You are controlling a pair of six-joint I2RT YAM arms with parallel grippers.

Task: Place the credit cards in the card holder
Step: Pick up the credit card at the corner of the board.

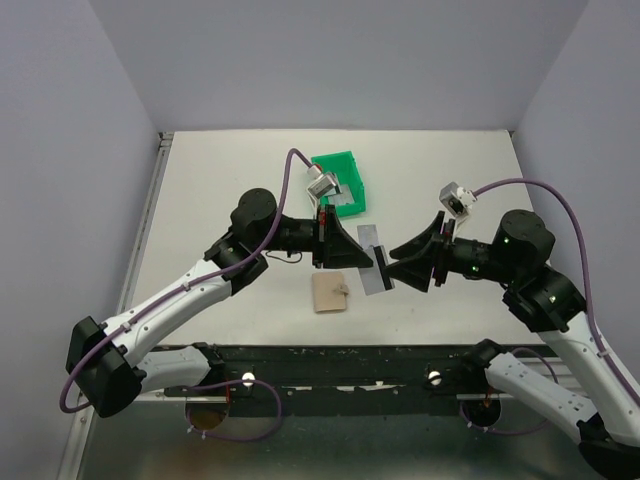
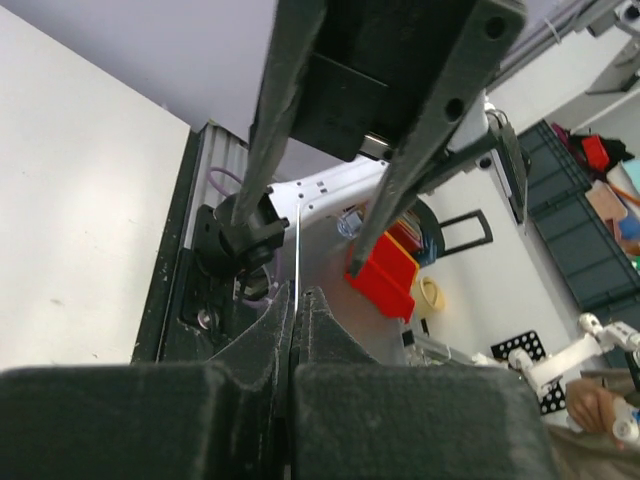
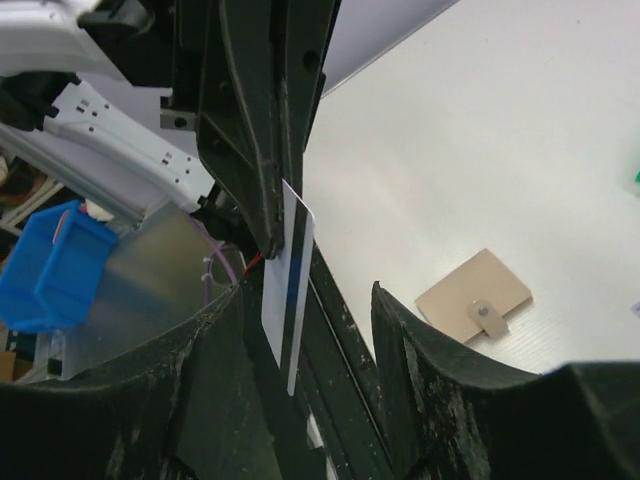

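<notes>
Left gripper [image 2: 296, 305] clenched on 1 striped credit card [image 3: 287, 270]. Right gripper [image 3: 310, 298] spread around it, apparently without contact. Closed card holder [image 3: 474, 297] lies on table [image 3: 500, 150].

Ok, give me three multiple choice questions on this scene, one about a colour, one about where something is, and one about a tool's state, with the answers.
1. What colour is the bin on the table?
A) green B) yellow C) black
2. Where is the card holder?
A) in the bin B) leaning on the back wall C) flat on the table
3. The left tool is:
A) open and empty B) shut on a credit card C) shut on the card holder

Answers: 1 A, its walls are bright green. 2 C, it lies closed on the bare table near the arms. 3 B, the left wrist view shows its fingers pinching the card's edge.
</notes>
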